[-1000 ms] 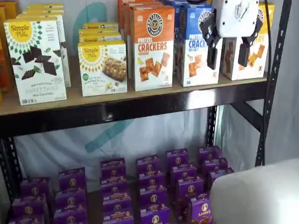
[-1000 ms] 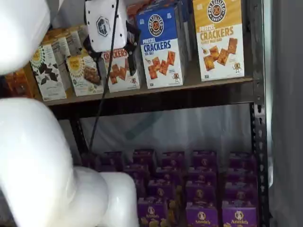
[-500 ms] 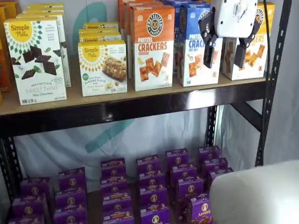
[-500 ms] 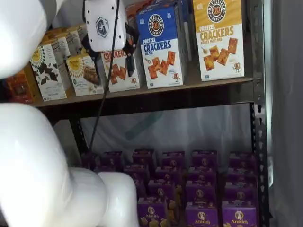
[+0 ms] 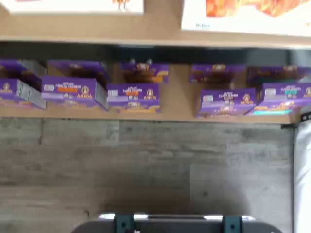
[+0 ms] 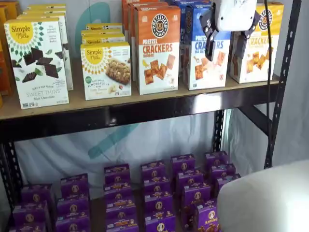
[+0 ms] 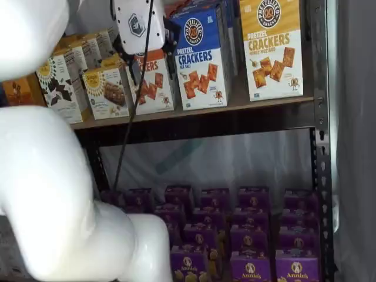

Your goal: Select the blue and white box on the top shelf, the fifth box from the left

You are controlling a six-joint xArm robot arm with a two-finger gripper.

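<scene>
The blue and white box [image 6: 197,67] stands on the top shelf [image 6: 145,110] between an orange-topped and a yellow-topped Pretzel Crackers box. It shows whole in a shelf view [image 7: 200,59]. My gripper [image 6: 225,48] hangs in front of the shelf, its white body covering the box's upper right corner. Its two black fingers are open with a plain gap and hold nothing. One finger lies over the blue and white box, the other over the yellow-topped box. In a shelf view the gripper [image 7: 151,61] sits in front of the orange-topped box, left of the blue one. The wrist view shows both fingers, apart, at its bottom edge.
The orange-topped box [image 6: 157,48] and yellow-topped box [image 6: 258,53] flank the target. Simple Mills boxes [image 6: 36,63] stand further left. Small purple boxes [image 6: 154,193] fill the lower level, also in the wrist view [image 5: 131,92]. My white arm [image 7: 47,194] fills a shelf view's left.
The gripper has risen in front of the top shelf, so its body now reaches the view's top edge. Its fingers stay open. The boxes have not moved.
</scene>
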